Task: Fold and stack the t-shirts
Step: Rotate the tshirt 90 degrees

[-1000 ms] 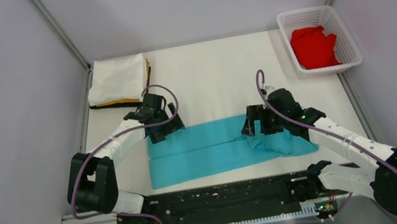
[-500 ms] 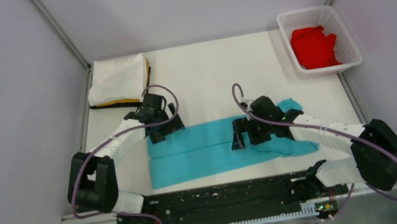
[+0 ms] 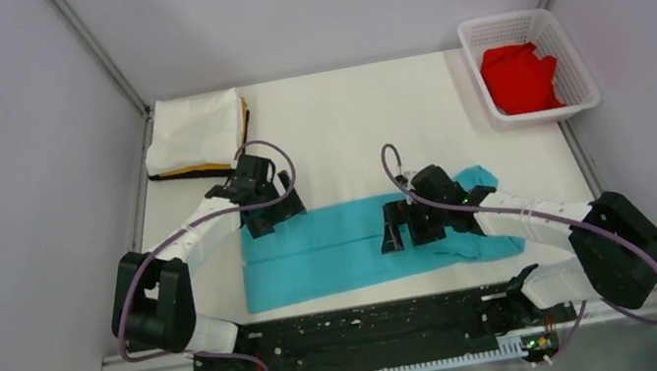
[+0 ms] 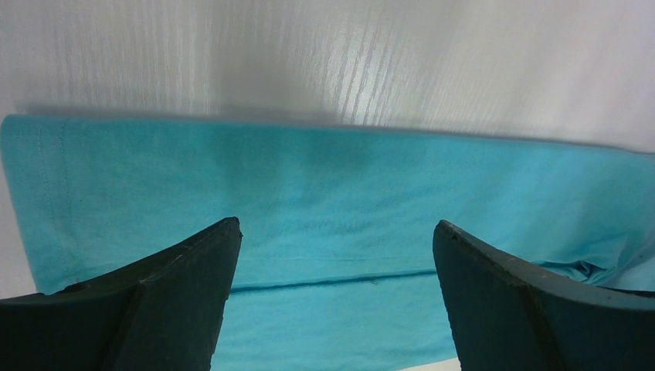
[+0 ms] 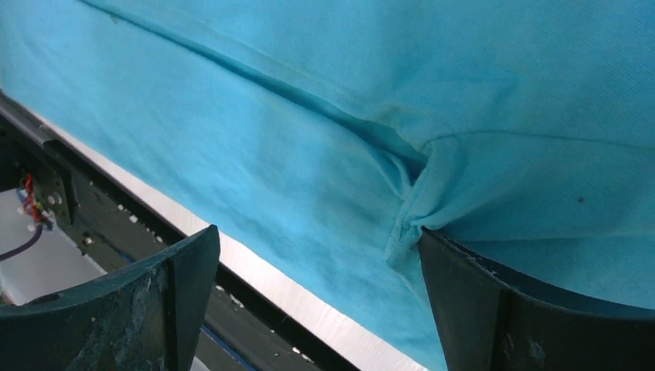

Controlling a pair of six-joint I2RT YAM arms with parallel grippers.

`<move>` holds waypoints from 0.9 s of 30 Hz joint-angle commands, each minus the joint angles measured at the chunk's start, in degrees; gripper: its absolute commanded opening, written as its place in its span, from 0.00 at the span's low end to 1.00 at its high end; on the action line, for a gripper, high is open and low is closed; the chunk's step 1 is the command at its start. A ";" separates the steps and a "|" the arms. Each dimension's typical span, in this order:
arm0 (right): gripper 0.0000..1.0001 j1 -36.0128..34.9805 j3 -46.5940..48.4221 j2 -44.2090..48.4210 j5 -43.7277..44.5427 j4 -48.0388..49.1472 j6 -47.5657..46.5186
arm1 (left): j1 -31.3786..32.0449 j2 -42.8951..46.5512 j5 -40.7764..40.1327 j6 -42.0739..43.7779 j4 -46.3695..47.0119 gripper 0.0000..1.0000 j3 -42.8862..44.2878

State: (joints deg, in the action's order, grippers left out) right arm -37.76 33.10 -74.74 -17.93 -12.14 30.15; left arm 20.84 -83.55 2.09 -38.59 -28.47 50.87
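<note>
The left hand (image 3: 271, 211) is spread wide and grips nothing; in its wrist view the two dark fingers (image 4: 154, 309) stand well apart over the blue shirt (image 4: 332, 178), whose stitched hem runs down the left side and whose far edge lies straight against the white table (image 4: 386, 54). From above, this hand sits at the shirt's far left corner, low over the cloth; whether it touches cannot be told. The right hand (image 3: 397, 226) is also released, its fingers (image 5: 139, 309) wide apart with blue cloth (image 5: 309, 154) spanning the gap beneath them. A small bunched fold of the cloth lies just against the inner side of the right-hand finger, but it is not pinched. From above, this hand rests right of the shirt's (image 3: 335, 254) middle, pointing left along it. The shirt lies as a long folded band across the near part of the table (image 3: 345, 123), a crease running along its length, with a rumpled sleeve end poking out past the right wrist. Just beyond the shirt's near edge is the black rail (image 3: 366, 324) that carries the arm bases. At the far left corner the white shirt (image 3: 196, 130) lies folded on the yellow shirt (image 3: 245, 119), of which only an edge shows. At the far right, the red shirt (image 3: 519, 79) lies crumpled in the basket (image 3: 522, 16), well apart from both hands.
</note>
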 commanded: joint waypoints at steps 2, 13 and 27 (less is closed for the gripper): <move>0.99 -0.61 3.61 6.90 9.12 -6.82 2.21 | 0.29 0.37 -0.50 0.52 0.59 0.99 -0.02; 0.99 12.81 -2.28 17.04 12.86 -15.42 12.42 | 0.38 -0.43 2.19 -0.04 3.60 0.99 -4.98; 0.99 23.55 8.97 -10.72 14.40 4.59 9.89 | 2.26 -5.84 3.77 -6.85 8.15 0.99 -5.24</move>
State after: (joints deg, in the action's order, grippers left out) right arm -16.69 34.54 -74.13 -6.04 -16.82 45.41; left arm 21.87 -85.34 3.68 -41.32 -24.01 45.98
